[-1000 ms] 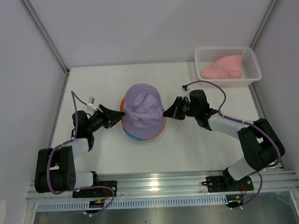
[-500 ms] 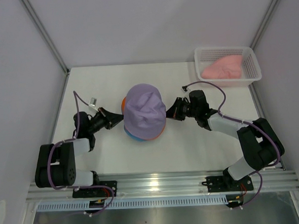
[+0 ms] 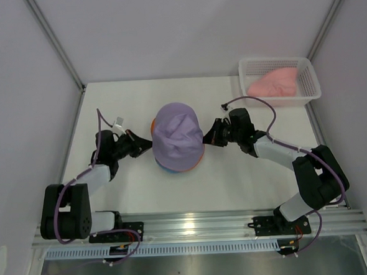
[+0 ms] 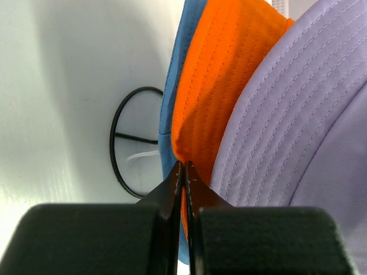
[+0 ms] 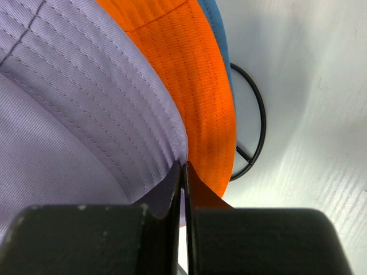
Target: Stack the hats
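Observation:
A lavender hat (image 3: 177, 138) tops the stack at the table's middle, over an orange hat (image 3: 152, 124) and a blue hat (image 3: 167, 169). My left gripper (image 3: 150, 146) is at the stack's left side. In the left wrist view this gripper (image 4: 183, 167) is shut on the edge of the orange hat (image 4: 218, 86), beside the lavender hat (image 4: 298, 114) and blue hat (image 4: 175, 80). My right gripper (image 3: 203, 140) is at the stack's right side. The right wrist view shows it (image 5: 183, 166) shut on the brim of the lavender hat (image 5: 74, 86), above the orange hat (image 5: 195, 74). A pink hat (image 3: 272, 84) lies in the basket.
A white mesh basket (image 3: 311, 80) stands at the back right corner. A black wire stand (image 4: 114, 149) (image 5: 258, 132) sits under the stack, its ring base showing on the white table. White walls close in the left, back and right.
My left gripper has shut on the orange brim. The right gripper stays shut on the lavender brim, and the lavender hat has settled slightly.

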Controlling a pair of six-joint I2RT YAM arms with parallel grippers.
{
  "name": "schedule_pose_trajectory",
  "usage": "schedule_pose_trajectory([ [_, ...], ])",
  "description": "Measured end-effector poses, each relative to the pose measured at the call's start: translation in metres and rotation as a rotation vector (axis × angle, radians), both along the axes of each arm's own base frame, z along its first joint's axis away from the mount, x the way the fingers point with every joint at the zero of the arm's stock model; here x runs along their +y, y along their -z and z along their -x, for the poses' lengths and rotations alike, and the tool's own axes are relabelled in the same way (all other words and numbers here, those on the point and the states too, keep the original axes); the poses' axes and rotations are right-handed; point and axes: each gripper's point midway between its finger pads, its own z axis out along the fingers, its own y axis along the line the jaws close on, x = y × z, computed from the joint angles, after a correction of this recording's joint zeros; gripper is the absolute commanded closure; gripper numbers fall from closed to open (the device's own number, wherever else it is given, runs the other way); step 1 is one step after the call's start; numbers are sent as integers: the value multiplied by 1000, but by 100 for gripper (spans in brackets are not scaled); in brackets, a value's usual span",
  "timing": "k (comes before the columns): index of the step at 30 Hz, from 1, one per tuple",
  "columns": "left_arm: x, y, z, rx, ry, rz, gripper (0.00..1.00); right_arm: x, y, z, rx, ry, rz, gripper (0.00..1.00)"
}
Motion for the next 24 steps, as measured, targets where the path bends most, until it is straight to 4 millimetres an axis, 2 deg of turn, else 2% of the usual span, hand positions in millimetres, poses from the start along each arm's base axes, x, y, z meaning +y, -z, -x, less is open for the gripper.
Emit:
schedule_pose_trajectory([
  [2, 0, 1, 0, 2, 2, -9, 80, -1, 1, 0, 0, 1, 9, 100],
  [3, 2, 4, 0, 8, -6, -26, 63, -2, 3, 0, 2, 3, 16, 100],
  [6, 10, 15, 7, 58, -37, -76, 36, -3, 4, 1, 4, 5, 25, 100],
  [8, 17, 13, 14, 68, -63, -108, 30, -4, 5, 1, 5, 5, 30, 100],
  [11, 28, -10, 16, 27, -99, -142, 26, -5, 5, 2, 8, 5, 33, 100],
  [15, 51, -52, 6, -67, -171, -178, 28, -6, 7, 4, 15, 3, 42, 100],
  [17, 59, -66, 3, -103, -191, -185, 30, -6, 7, 5, 16, 3, 43, 100],
  [20, 58, -75, 5, -128, -174, -167, 33, -7, 6, 5, 17, 3, 44, 100],
  [24, 44, -81, 7, -177, -97, -103, 37, -7, 6, 5, 14, -1, 47, 100],
])
